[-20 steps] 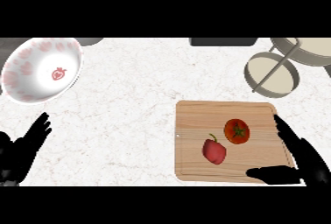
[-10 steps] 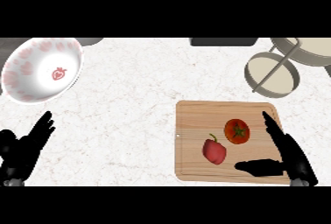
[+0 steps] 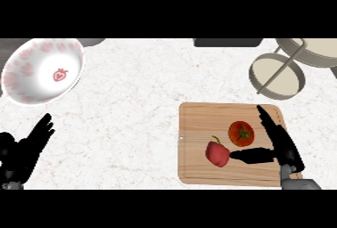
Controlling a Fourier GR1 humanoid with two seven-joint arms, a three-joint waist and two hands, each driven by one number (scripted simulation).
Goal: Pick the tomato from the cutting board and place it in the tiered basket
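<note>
1. The tomato [image 3: 241, 133] sits on the cutting board [image 3: 201, 120], next to a red pepper [image 3: 218, 153].
2. The right hand [image 3: 281, 144] is beside it, fingers straight, holding nothing.
3. The left hand [image 3: 25, 151] rests open too.

A white bowl [image 3: 43, 71] patterned with pink hearts and a small red mark at its centre sits at the far left of the pale marbled desk [image 3: 138, 93]. A red pepper [image 3: 218, 153] with a green stem lies toward the near side. A dark flat object [image 3: 228, 42] shows at the far edge.
</note>
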